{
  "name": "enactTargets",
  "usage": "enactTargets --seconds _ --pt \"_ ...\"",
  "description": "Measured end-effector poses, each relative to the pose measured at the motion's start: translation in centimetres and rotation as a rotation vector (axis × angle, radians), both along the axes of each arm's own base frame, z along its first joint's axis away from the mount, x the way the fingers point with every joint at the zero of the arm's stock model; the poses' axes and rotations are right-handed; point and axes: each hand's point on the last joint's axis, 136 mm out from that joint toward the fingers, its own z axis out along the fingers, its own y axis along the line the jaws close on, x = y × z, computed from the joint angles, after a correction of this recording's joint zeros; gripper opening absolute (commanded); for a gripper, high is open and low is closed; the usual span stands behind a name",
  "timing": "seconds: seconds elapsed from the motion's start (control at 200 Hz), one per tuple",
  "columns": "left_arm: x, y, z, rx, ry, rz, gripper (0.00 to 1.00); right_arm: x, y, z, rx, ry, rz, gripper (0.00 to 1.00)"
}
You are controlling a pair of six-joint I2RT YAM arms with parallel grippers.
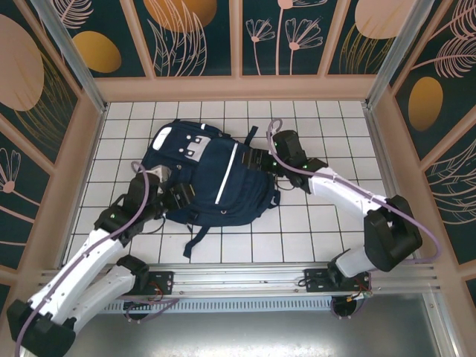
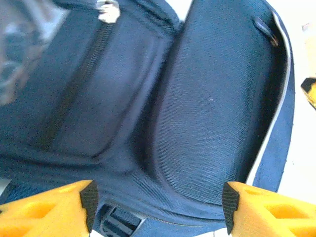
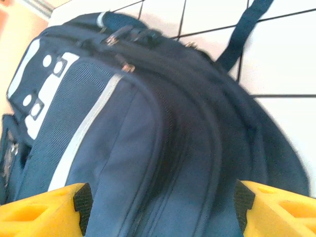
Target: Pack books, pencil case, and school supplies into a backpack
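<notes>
Left gripper [image 1: 177,195] stands at the near-left flank of the backpack [image 1: 216,178], jaws wide and empty, navy fabric directly ahead of them. The backpack lies flat on the tiled table [image 1: 320,238], long axis running far-left to near-right, one strap trailing toward the bases. Right gripper [image 1: 262,160], likewise wide and empty, sits at the far-right edge; judged equally close, the bag lying between both.

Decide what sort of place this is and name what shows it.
Probably a purpose-built robot test booth: a white tiled table boxed in by dark wall panels painted with plants, with the white left arm and right arm mounted on a metal rail.
</notes>
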Motion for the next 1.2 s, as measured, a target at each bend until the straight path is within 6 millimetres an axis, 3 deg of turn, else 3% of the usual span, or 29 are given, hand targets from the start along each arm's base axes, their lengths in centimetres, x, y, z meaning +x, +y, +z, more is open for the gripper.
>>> enactTargets --seconds 0.115,0.205,0.295,0.42,0.591,0.781,0.986,1.201 --pt "-1.5 1.2 -1.4 -0.066 0.029 0.086 0.65 2.0 0.2 -0.1 -0.013 0.012 -0.009 0.80" --pt "-2.9 1.9 -4.6 -0.071 0.127 0.136 0.66 3.3 1.5 -0.7 -0.008 0.031 0.013 0.80" --pt "-4.2 2.7 -8.0 -0.036 0.237 0.173 0.66 3.2 2.0 -2.2 -0.010 0.071 0.028 0.79" --pt "-4.2 3.2 -9.9 -0.007 0.297 0.207 0.65 2.9 2.3 -2.7 0.005 0.095 0.043 0.78" --pt "-1.5 4.2 -11.6 0.060 0.350 0.235 0.64 2.4 2.5 -3.3 0.032 0.103 0.058 0.77" --pt "1.5 3.5 -12.1 0.129 0.389 0.181 0.65 1.7 2.0 -3.6 0.042 0.106 0.052 0.77" --pt "6.4 2.8 -10.7 0.190 0.344 0.154 0.65 1.9 0.4 -3.7 0.047 0.089 -0.003 0.77" --pt "11.9 1.4 -7.9 0.204 0.192 0.108 0.67 2.2 -1.9 -3.6 0.064 0.094 -0.079 0.76"
